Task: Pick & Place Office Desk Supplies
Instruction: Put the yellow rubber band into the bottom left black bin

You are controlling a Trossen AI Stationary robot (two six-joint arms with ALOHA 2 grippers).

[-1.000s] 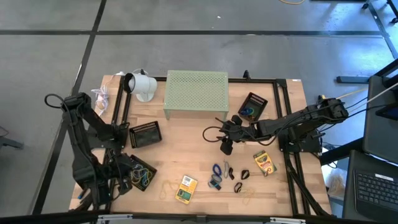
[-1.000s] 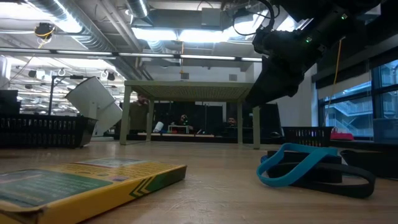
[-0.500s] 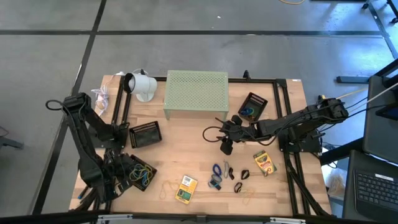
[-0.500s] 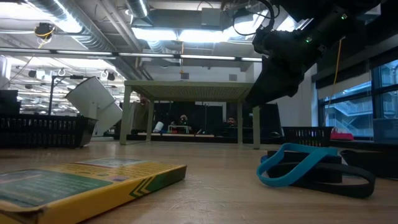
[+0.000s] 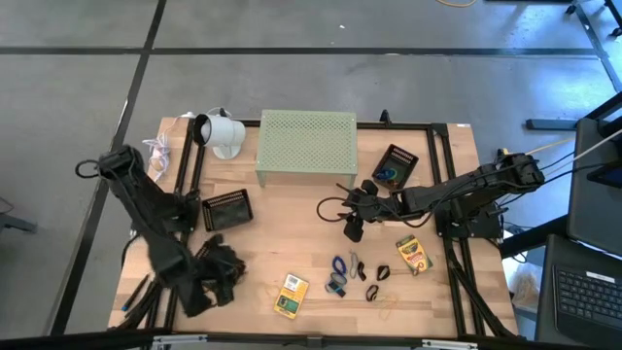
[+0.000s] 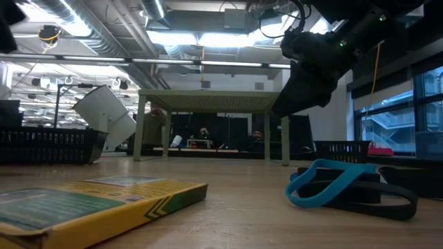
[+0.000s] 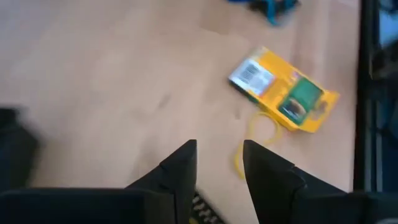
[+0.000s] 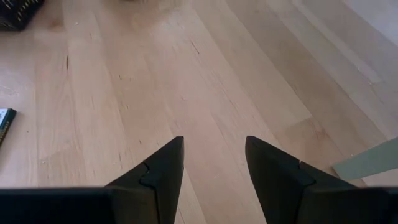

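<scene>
Left gripper [image 7: 217, 163] lower left, fingers parted, empty, near the yellow card box [image 7: 283, 99] (tan loop [image 7: 256, 140] beside). Right gripper [image 8: 211, 163] mid-frame, parted, empty over bare wood.

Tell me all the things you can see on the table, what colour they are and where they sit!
Perforated riser: one, pale green, far middle of the table.
White cup-shaped object: one, on its side at the far left.
Black mesh trays: three, one left of centre, one at the front left under the left arm, one right of the riser with something blue inside.
Yellow-green card boxes: two, one near the front edge, one to the right.
Blue rubber bands: two, one dark and one light, front middle, among small black clips.
Yellow rubber band: one, beside the front box.
Left gripper: jaws apart, empty, over the front left.
Right gripper: jaws apart, empty, over the table's middle.
</scene>
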